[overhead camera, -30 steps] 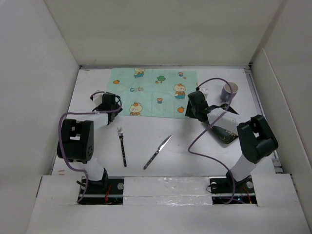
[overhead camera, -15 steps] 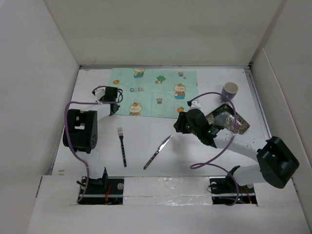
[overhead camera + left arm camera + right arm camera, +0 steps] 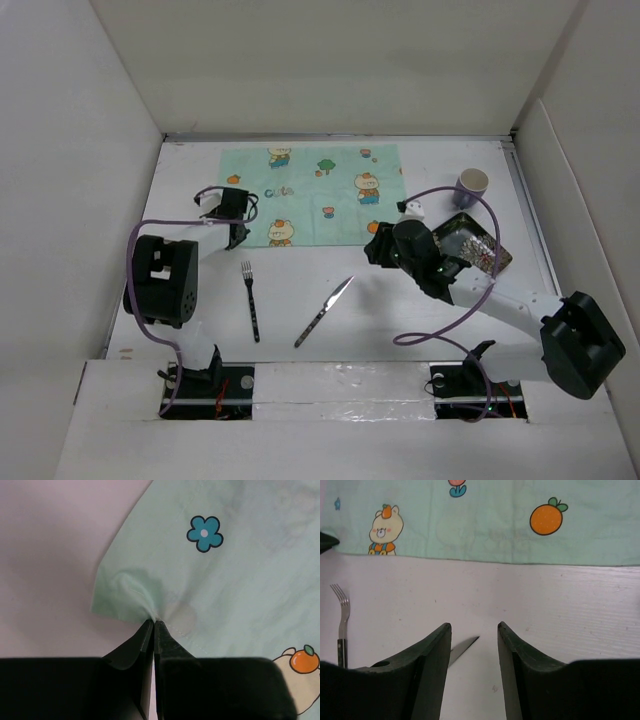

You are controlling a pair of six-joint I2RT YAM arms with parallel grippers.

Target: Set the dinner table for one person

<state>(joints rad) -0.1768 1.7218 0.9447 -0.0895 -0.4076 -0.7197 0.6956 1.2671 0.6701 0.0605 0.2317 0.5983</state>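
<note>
On the white dinner table (image 3: 190, 170) lies a mint-green cartoon placemat (image 3: 320, 190). My left gripper (image 3: 237, 237) is shut on the placemat's (image 3: 225, 575) near-left corner, and the cloth puckers at the left gripper's tips (image 3: 154, 622). My right gripper (image 3: 373, 250) hovers open over bare table just before the placemat's (image 3: 490, 520) near edge; nothing is between the right gripper's fingers (image 3: 474, 626). A fork (image 3: 251, 300) and a knife (image 3: 323, 312) lie nearer the front. The knife tip (image 3: 463, 648) shows between the right fingers, with the fork (image 3: 340, 615) to their left.
A purple-and-white cup (image 3: 470, 184) stands at the back right. A dark patterned plate (image 3: 473, 243) lies just in front of it, partly under the right arm. Upright white panels close in the table on the left, right and back.
The left gripper has shut on the placemat's corner. The right arm has lifted and shifted a little, uncovering more of the plate.
</note>
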